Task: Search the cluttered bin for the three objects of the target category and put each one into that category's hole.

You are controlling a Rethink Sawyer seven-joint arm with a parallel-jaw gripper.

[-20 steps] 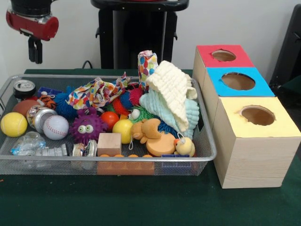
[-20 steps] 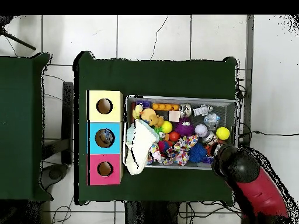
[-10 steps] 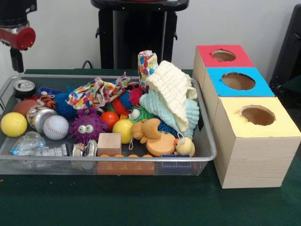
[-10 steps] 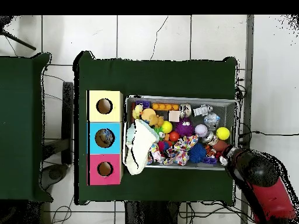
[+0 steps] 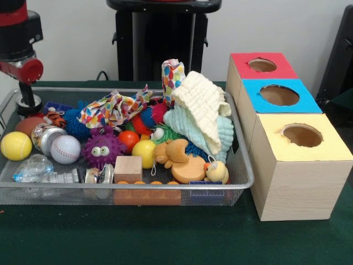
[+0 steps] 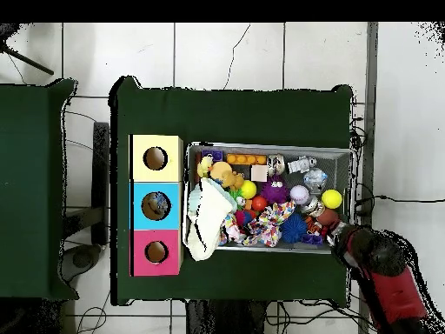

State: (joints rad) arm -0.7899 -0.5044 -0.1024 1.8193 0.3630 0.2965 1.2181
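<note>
Hovering gripper over can at wire bin's far corner (jaws' opening cannot tell, view blocked). Advising straight descent, centring on can, avoiding mesh wall; boxes' holes waiting beside bin on desk.

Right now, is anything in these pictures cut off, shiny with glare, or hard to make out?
Front view: the arm is cropped by the top-left corner; the clear plastic bottle and silver can catch bright highlights. Overhead view: the toys in the wire bin are too small to tell apart well, and the arm hides the bin's corner.
</note>
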